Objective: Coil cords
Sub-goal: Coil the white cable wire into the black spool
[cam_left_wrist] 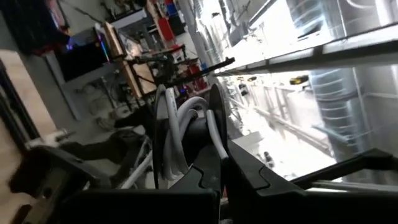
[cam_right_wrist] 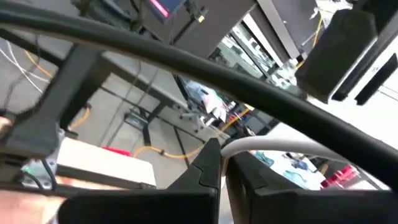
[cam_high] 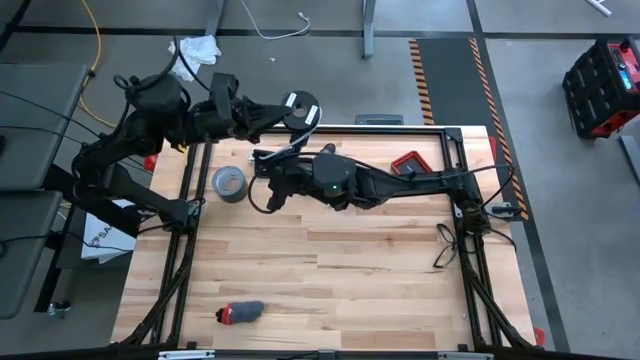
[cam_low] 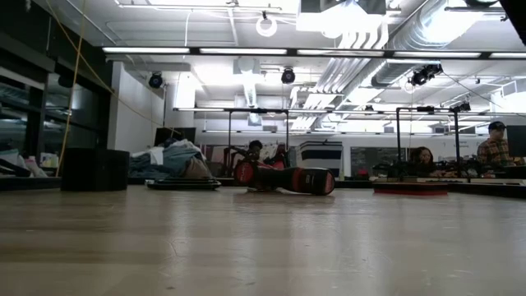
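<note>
The cord is a thin white cable wound in turns (cam_left_wrist: 179, 134) around a small round black disc (cam_high: 301, 108) with a pale centre. The disc hangs in the air over the table's far edge, with my left gripper (cam_high: 283, 113) shut on it. A short stretch of the cable (cam_high: 292, 147) runs from the disc down to my right gripper (cam_high: 262, 158). That gripper is shut on the cable, just nearer than the disc and above the table's far left part. The low view shows neither arm. My left gripper pinches the disc's black flange (cam_left_wrist: 217, 134) between its two fingertips, coming level from the table's left. The disc is lifted clear of the table, with the white turns beside the flange. My right gripper pinches a single strand of the white cable (cam_right_wrist: 256, 146) between its fingertips, the fingers lying across it. It reaches level from the table's right. The strand is clear of the table.
A grey tape roll (cam_high: 228, 183) lies on the table just under my right gripper. A red object (cam_high: 410, 163) sits at the far right, and a red-and-black item (cam_high: 240, 313) near the front left. A black frame (cam_high: 460, 180) rims the wooden table.
</note>
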You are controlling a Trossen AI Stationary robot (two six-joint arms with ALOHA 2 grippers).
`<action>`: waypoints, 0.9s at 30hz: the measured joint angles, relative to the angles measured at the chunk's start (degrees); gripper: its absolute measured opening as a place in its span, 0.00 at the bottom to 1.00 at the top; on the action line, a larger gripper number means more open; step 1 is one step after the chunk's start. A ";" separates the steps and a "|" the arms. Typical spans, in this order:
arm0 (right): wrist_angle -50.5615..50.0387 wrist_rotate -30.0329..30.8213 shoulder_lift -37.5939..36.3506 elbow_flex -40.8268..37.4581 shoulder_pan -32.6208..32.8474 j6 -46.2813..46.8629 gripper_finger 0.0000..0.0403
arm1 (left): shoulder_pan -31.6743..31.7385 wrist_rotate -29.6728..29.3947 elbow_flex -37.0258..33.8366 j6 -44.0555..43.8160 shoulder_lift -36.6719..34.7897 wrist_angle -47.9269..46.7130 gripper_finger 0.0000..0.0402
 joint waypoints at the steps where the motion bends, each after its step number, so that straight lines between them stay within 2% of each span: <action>1: -0.05 1.01 -0.02 0.00 0.19 -0.32 0.00 | 0.36 -0.03 0.00 1.17 -0.04 -0.40 0.00; 5: -0.85 3.01 -0.65 0.00 1.31 -0.91 0.00 | 2.34 0.24 0.00 3.32 -0.74 -2.60 0.00; 12: -2.58 1.68 -0.83 0.00 2.90 -0.33 0.00 | 5.13 0.40 0.02 5.98 -1.59 -2.40 0.00; 18: -4.93 -1.79 -0.72 0.02 1.59 6.37 0.00 | 5.38 2.76 0.02 3.45 -0.24 -0.30 0.00; 22: -6.45 -7.59 -0.72 0.01 0.60 13.78 0.00 | 5.43 2.41 0.02 5.78 0.24 1.06 0.00; 27: -9.15 -11.14 -0.72 0.02 0.53 21.44 0.01 | 6.05 2.27 0.00 8.49 0.34 1.77 0.00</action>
